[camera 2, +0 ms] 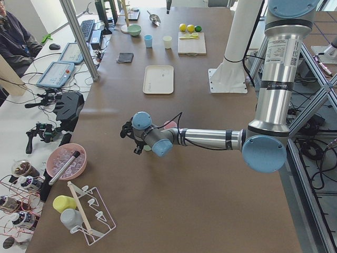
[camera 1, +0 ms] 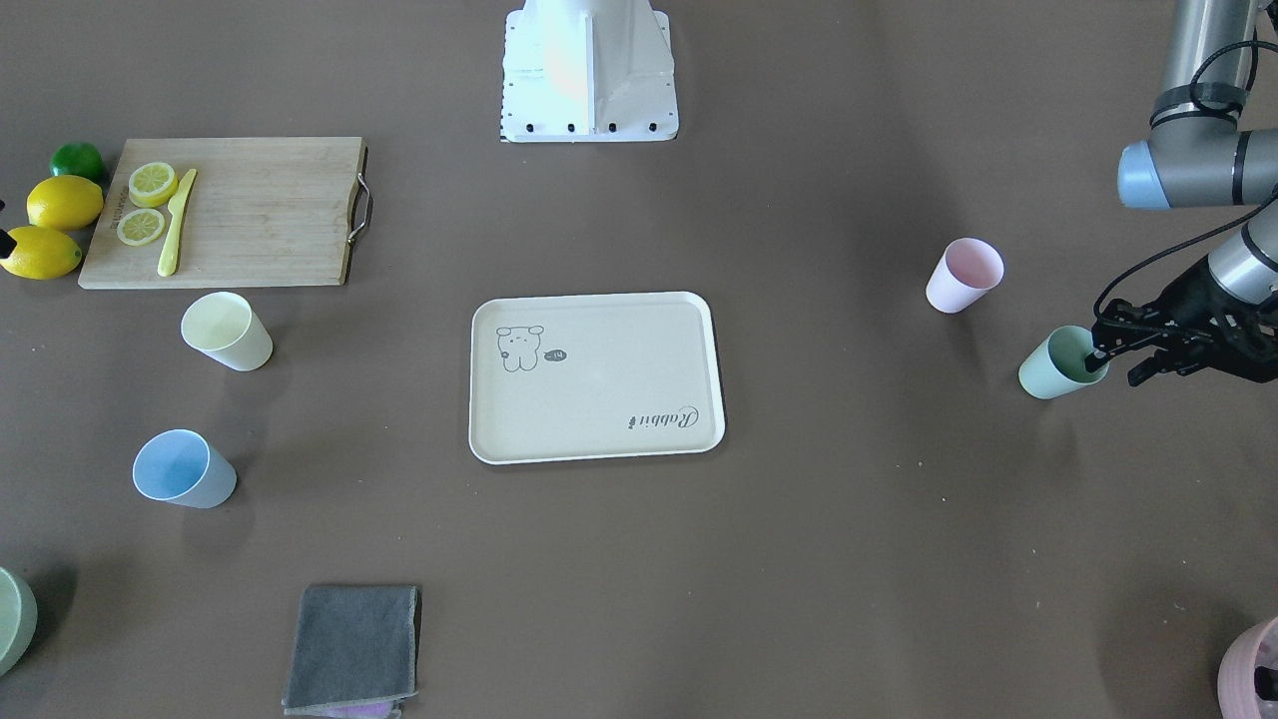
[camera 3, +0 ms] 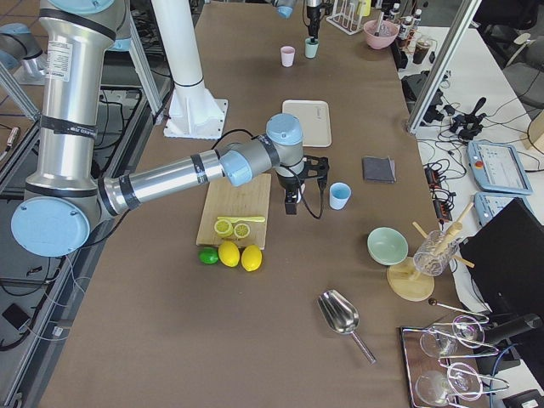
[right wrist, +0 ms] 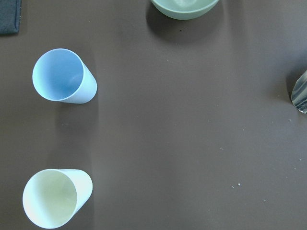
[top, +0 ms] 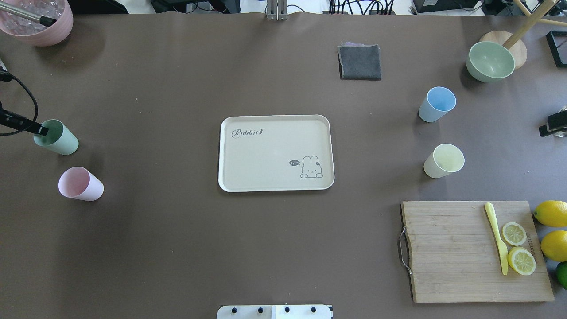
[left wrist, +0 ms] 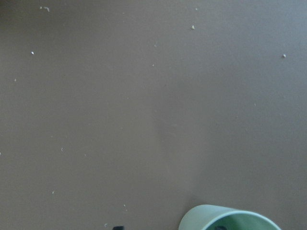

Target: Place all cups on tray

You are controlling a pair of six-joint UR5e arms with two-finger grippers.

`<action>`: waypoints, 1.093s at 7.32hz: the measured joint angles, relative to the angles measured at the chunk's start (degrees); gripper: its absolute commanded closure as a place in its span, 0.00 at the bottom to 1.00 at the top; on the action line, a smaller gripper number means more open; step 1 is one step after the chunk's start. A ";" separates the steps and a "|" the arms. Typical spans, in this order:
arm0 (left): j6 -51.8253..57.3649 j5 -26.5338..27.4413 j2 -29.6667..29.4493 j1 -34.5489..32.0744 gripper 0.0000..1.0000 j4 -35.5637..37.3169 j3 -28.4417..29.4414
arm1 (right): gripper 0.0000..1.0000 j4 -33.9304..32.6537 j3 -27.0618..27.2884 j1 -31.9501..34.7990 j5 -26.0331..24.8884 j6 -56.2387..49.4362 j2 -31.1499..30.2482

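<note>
The cream Rabbit tray lies empty at the table's middle. A green cup and a pink cup stand on the robot's left; a blue cup and a pale yellow cup stand on its right. My left gripper is open astride the green cup's wall, one finger inside and one outside. The cup's rim shows at the bottom of the left wrist view. My right gripper hovers at the table's right edge beside the blue cup and yellow cup; its jaws are mostly out of view.
A bamboo cutting board with lemon slices and a yellow knife lies near right, with whole lemons beside it. A grey cloth and a green bowl lie at the far right. A pink bowl stands at the far left.
</note>
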 measured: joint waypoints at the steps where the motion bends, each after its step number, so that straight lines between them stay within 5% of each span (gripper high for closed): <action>1: -0.63 -0.10 0.24 0.60 1.00 -0.52 -0.45 | 0.00 0.00 0.00 0.00 -0.11 0.00 -0.08; 5: -10.02 -6.12 -4.42 -0.62 1.00 1.36 -6.33 | 0.00 0.25 -0.01 -0.13 -0.38 0.09 -0.29; 8: -26.73 -1.30 -11.33 3.94 1.00 10.83 -16.26 | 0.00 1.68 0.20 -4.81 -3.34 8.79 0.25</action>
